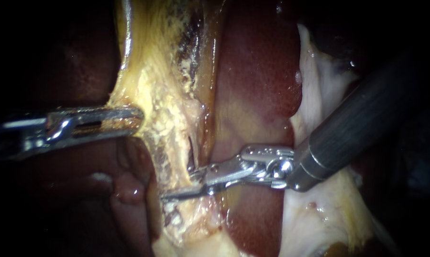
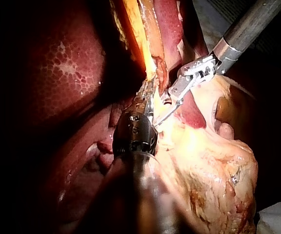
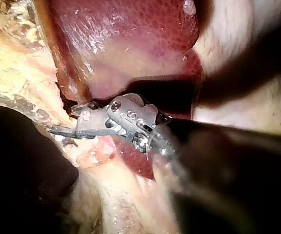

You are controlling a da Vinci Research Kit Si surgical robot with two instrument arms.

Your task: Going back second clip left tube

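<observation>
A yellow, crusted strand of tissue (image 1: pixel 170 119) runs down the middle of the endoscope view beside the dark red liver (image 1: pixel 258 71). My left instrument (image 1: pixel 131 119) comes in from the left, its jaws shut on the strand's left edge. My right instrument (image 1: pixel 178 183) comes in from the right across the liver; its jaws stand open, their tips against the strand lower down. The gap between them also shows in the right wrist view (image 3: pixel 62 119) and the left wrist view (image 2: pixel 156 113). I cannot make out a clip on the strand.
Pale whitish tissue (image 1: pixel 319 104) lies along the right side, under the right instrument's shaft (image 1: pixel 362 119). A pink lump (image 1: pixel 127 190) sits below the left instrument. Yellow fatty tissue (image 2: pixel 213 170) bulges beside the left instrument's shaft.
</observation>
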